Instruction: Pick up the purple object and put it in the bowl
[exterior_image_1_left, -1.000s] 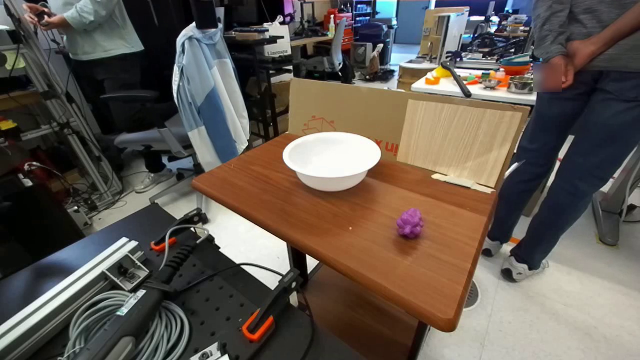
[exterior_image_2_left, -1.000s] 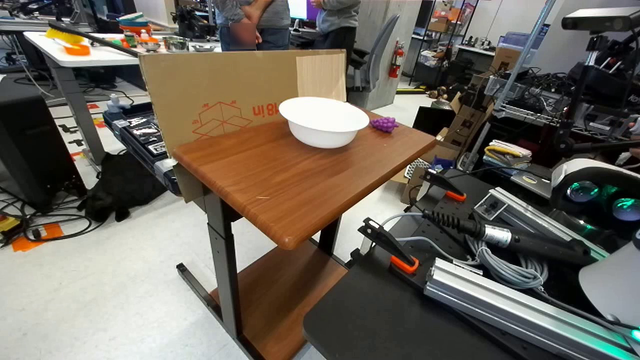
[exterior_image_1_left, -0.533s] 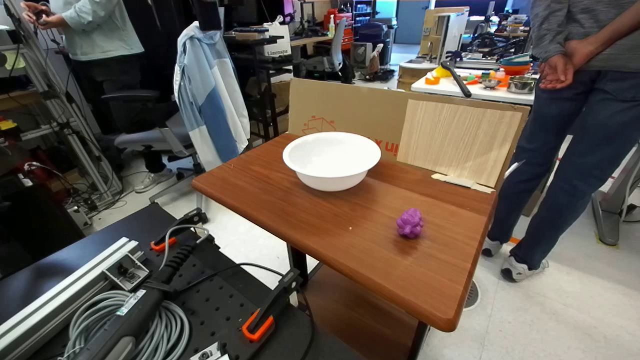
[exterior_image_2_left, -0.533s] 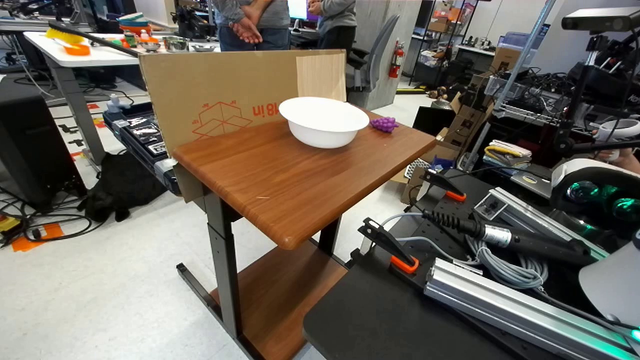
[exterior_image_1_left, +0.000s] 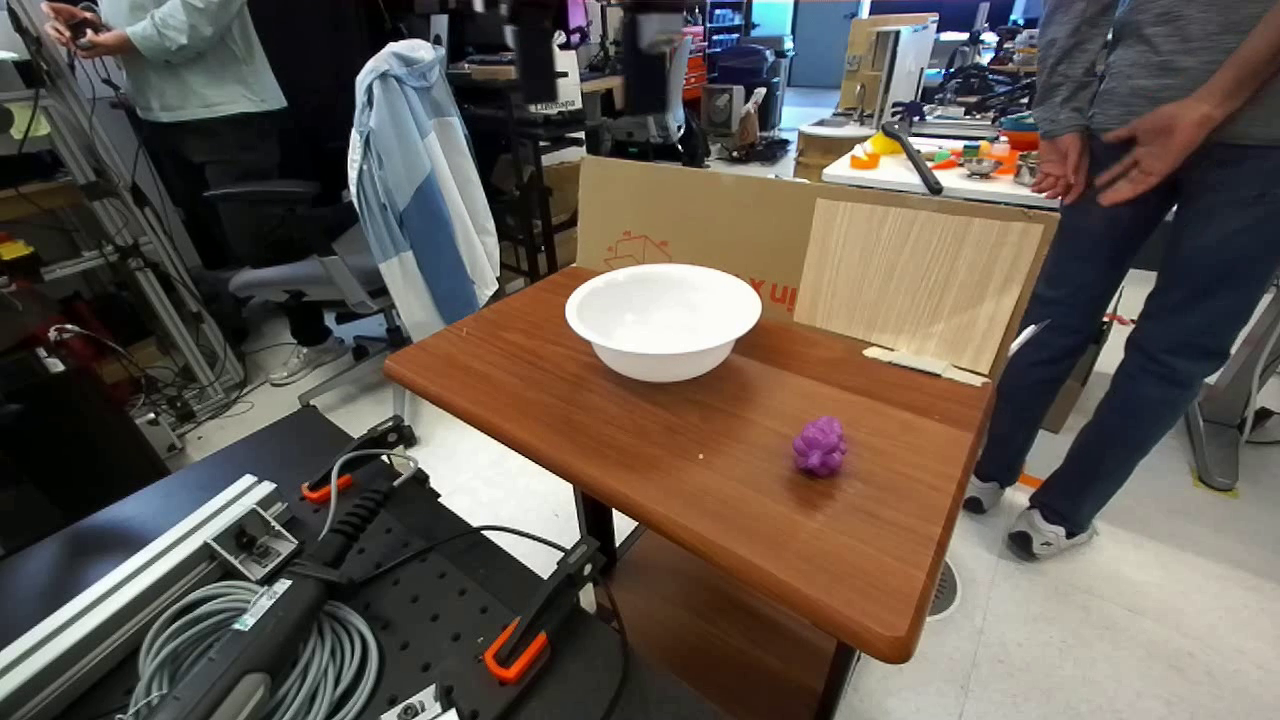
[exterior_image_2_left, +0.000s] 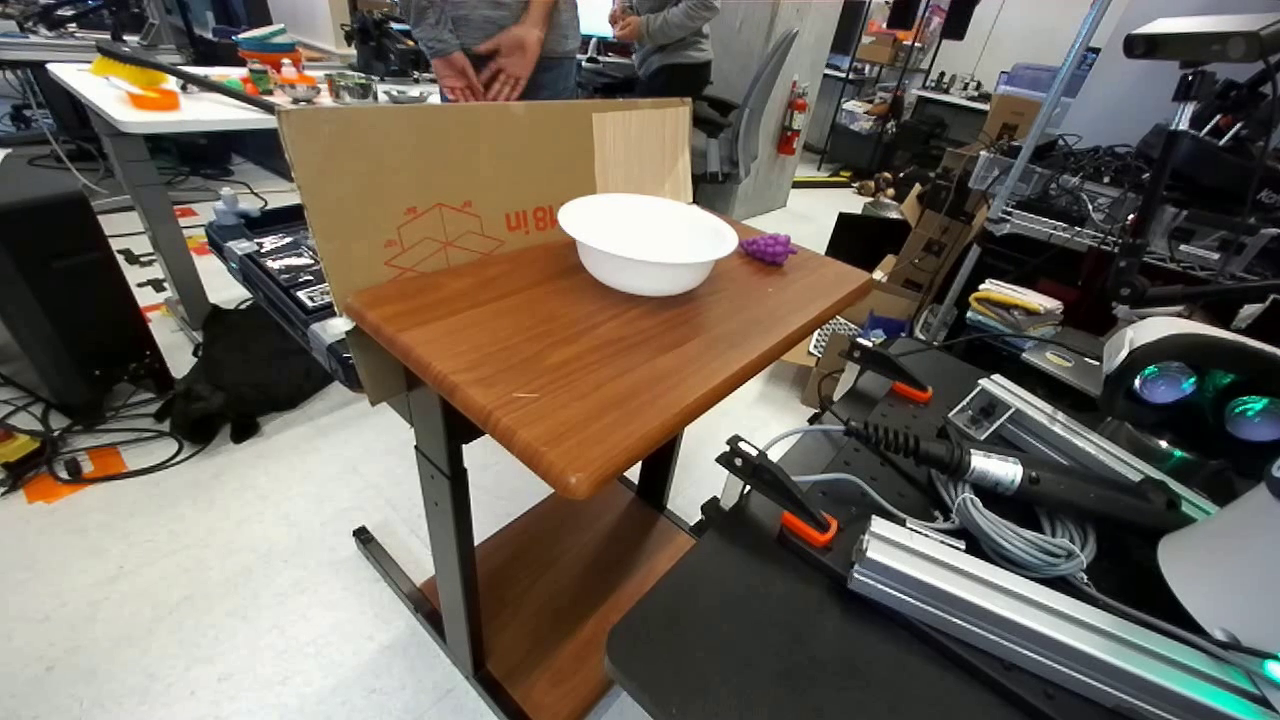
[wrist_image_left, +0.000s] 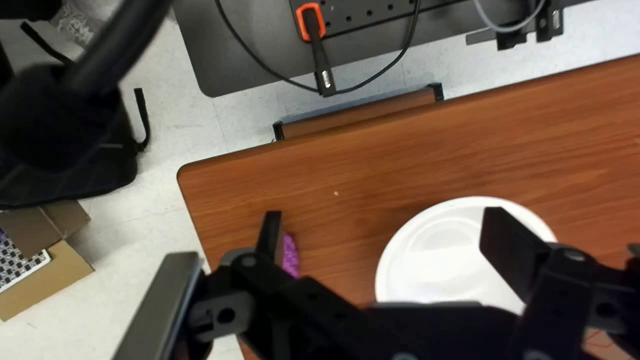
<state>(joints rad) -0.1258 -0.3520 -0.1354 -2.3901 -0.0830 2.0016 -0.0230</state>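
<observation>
The purple object (exterior_image_1_left: 821, 447), small and lumpy, lies on the brown table toward its right in an exterior view, and beside the bowl in an exterior view (exterior_image_2_left: 768, 249). The white bowl (exterior_image_1_left: 664, 322) stands upright on the table; it also shows in an exterior view (exterior_image_2_left: 648, 245). In the wrist view my gripper (wrist_image_left: 383, 212) is open and empty, high above the table. Its left finger hides part of the purple object (wrist_image_left: 290, 256), and its right finger covers part of the bowl (wrist_image_left: 440, 250). My gripper's dark fingers (exterior_image_1_left: 590, 95) hang at the top of an exterior view.
The brown table (exterior_image_1_left: 560, 420) has a cardboard sheet (exterior_image_1_left: 700, 215) along its back edge. A black bench (exterior_image_1_left: 420, 600) with clamps and coiled cable (exterior_image_1_left: 260, 640) stands in front. A person (exterior_image_1_left: 1150, 250) stands behind the table.
My gripper has moved right along the top of an exterior view, and both its fingers now show. The purple object and the bowl have not moved. The standing person's hands have moved.
</observation>
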